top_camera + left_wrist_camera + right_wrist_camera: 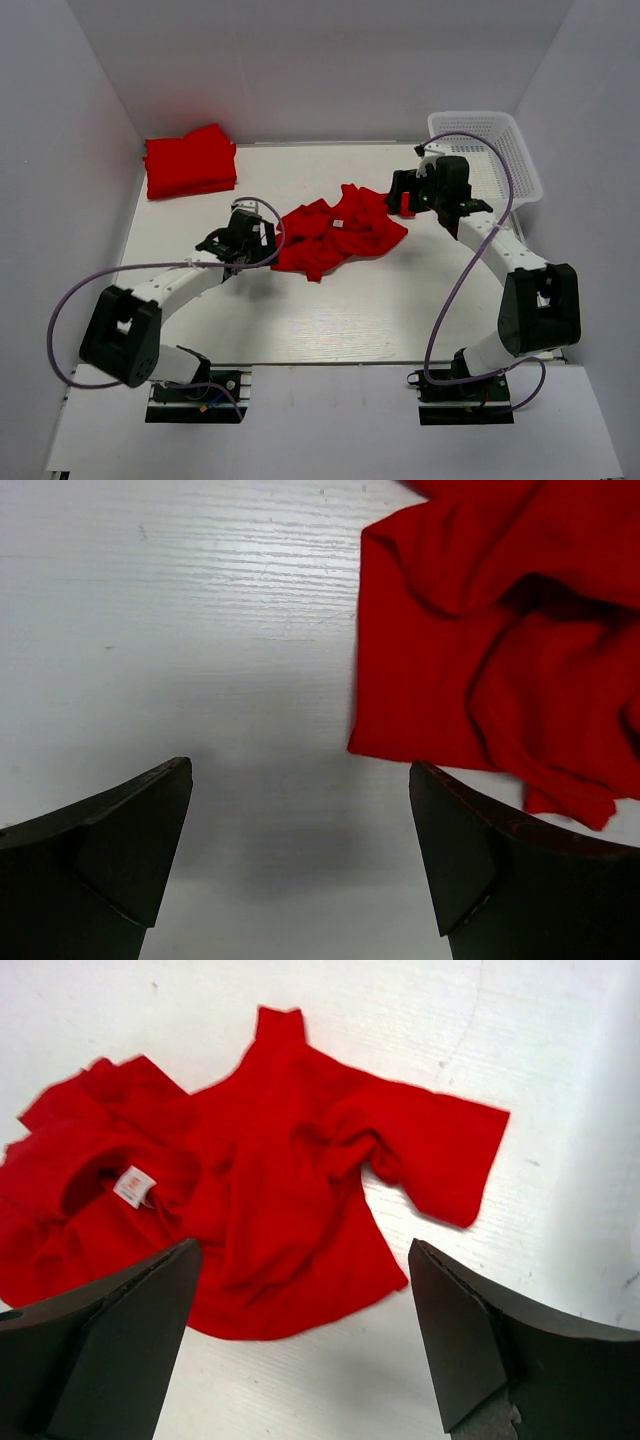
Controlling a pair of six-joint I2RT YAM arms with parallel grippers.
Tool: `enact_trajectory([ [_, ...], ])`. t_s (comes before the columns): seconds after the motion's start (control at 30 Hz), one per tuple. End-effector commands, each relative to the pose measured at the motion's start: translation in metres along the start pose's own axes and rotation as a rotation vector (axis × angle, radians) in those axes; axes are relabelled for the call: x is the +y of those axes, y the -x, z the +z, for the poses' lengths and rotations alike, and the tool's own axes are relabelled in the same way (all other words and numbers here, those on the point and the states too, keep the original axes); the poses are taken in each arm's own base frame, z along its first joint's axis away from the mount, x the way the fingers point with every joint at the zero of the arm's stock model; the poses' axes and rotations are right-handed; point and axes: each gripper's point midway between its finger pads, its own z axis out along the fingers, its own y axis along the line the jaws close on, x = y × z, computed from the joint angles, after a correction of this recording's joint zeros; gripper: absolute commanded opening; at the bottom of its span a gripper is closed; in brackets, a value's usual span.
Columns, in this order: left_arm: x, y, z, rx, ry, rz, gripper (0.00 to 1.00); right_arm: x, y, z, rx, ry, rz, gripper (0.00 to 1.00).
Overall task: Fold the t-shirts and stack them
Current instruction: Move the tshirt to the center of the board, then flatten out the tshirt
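Right wrist: right pincer (pixel 302 1260) gapes wide above crumpled t-shirt (pixel 270 1180).

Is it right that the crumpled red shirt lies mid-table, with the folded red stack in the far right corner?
Not quite. The folded red stack sits in the far left corner, as the top external view shows; the crumpled red shirt does lie mid-table.
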Motion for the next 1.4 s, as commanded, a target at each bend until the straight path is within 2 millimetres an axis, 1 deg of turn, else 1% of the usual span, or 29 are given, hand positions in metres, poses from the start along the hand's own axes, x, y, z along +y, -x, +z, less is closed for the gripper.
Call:
enact_trajectory([
  [0.0,-0.018,0.016,0.016,-0.007,-0.04,-0.013,1.0,-0.009,-0.007,-0.002,0.017,-0.057,-0.025,0.9],
  [0.03,-0.017,0.007,0.03,0.028,-0.024,-0.005,1.0,-0.01,-0.006,-0.002,0.015,-0.06,-0.022,0.9],
  [0.1,-0.022,0.005,0.042,0.058,-0.027,0.01,1.0,-0.011,-0.009,-0.002,0.022,-0.065,-0.016,0.9],
  [0.17,-0.028,-0.005,0.056,0.104,-0.04,0.016,1.0,-0.012,-0.011,-0.002,0.026,-0.068,-0.016,0.9],
  [0.27,-0.034,-0.01,0.066,0.126,-0.05,0.054,1.0,-0.016,-0.014,-0.001,0.035,-0.091,-0.011,0.9],
  [0.3,-0.032,-0.015,0.072,0.139,-0.046,0.078,1.0,-0.018,-0.016,0.0,0.039,-0.103,-0.007,0.9],
  [0.4,-0.043,-0.031,0.077,0.185,-0.101,0.136,0.95,-0.025,-0.017,0.002,0.04,-0.139,0.004,0.9],
  [0.43,-0.044,-0.037,0.081,0.204,-0.113,0.146,0.88,-0.026,-0.017,0.003,0.039,-0.143,0.009,0.9],
  [0.5,-0.045,-0.049,0.083,0.238,-0.114,0.158,0.79,-0.031,-0.018,0.003,0.043,-0.17,0.018,0.9],
  [0.53,-0.049,-0.054,0.084,0.253,-0.124,0.166,0.67,-0.032,-0.017,0.004,0.037,-0.174,0.025,0.9],
  [0.6,-0.047,-0.064,0.088,0.281,-0.121,0.17,0.49,-0.033,-0.018,0.006,0.039,-0.182,0.03,0.9],
  [0.63,-0.05,-0.066,0.087,0.282,-0.129,0.189,0.26,-0.035,-0.019,0.008,0.04,-0.187,0.036,0.9],
  [0.67,-0.049,-0.07,0.089,0.295,-0.124,0.191,0.09,-0.035,-0.018,0.011,0.034,-0.187,0.038,0.9],
  [0.7,-0.048,-0.073,0.091,0.304,-0.119,0.183,0.0,-0.036,-0.017,0.012,0.031,-0.188,0.043,0.9],
  [0.73,-0.048,-0.076,0.089,0.31,-0.112,0.194,0.0,-0.034,-0.02,0.016,0.04,-0.174,0.047,0.9],
  [0.77,-0.047,-0.075,0.09,0.306,-0.099,0.186,0.0,-0.035,-0.016,0.02,0.036,-0.173,0.038,0.9],
  [0.8,-0.047,-0.069,0.088,0.286,-0.093,0.185,0.0,-0.038,-0.017,0.022,0.047,-0.174,0.011,0.9],
  [0.87,-0.04,-0.053,0.083,0.239,-0.05,0.152,0.0,-0.038,-0.022,0.033,0.072,-0.152,-0.03,0.9],
  [0.9,-0.033,-0.042,0.08,0.212,-0.009,0.136,0.0,-0.041,-0.016,0.036,0.066,-0.159,-0.057,0.9],
  [0.97,-0.029,-0.028,0.07,0.169,0.017,0.121,0.0,-0.051,-0.026,0.046,0.105,-0.171,-0.11,0.9],
  [1.0,-0.019,-0.016,0.067,0.132,0.072,0.104,0.0,-0.054,-0.019,0.049,0.101,-0.181,-0.124,0.9],
  [1.07,-0.014,-0.006,0.061,0.105,0.105,0.103,0.0,-0.058,-0.035,0.062,0.16,-0.172,-0.165,0.9],
  [1.1,-0.013,0.003,0.059,0.077,0.119,0.099,0.0,-0.058,-0.027,0.065,0.147,-0.165,-0.172,0.9],
  [1.17,-0.015,0.014,0.055,0.054,0.123,0.094,0.0,-0.062,-0.038,0.078,0.182,-0.153,-0.205,0.9],
  [1.2,-0.013,0.012,0.054,0.064,0.128,0.098,0.0,-0.066,-0.039,0.08,0.191,-0.164,-0.205,0.9],
  [1.27,-0.017,0.022,0.053,0.045,0.118,0.1,0.0,-0.067,-0.036,0.089,0.198,-0.154,-0.22,0.9],
  [1.3,-0.019,0.021,0.053,0.049,0.11,0.1,0.0,-0.071,-0.047,0.096,0.226,-0.155,-0.214,0.9],
  [1.33,-0.019,0.021,0.053,0.049,0.11,0.1,0.0,-0.07,-0.042,0.098,0.221,-0.147,-0.214,0.9],
  [1.37,-0.019,0.023,0.052,0.05,0.111,0.1,0.0,-0.068,-0.044,0.1,0.232,-0.137,-0.218,0.9],
])
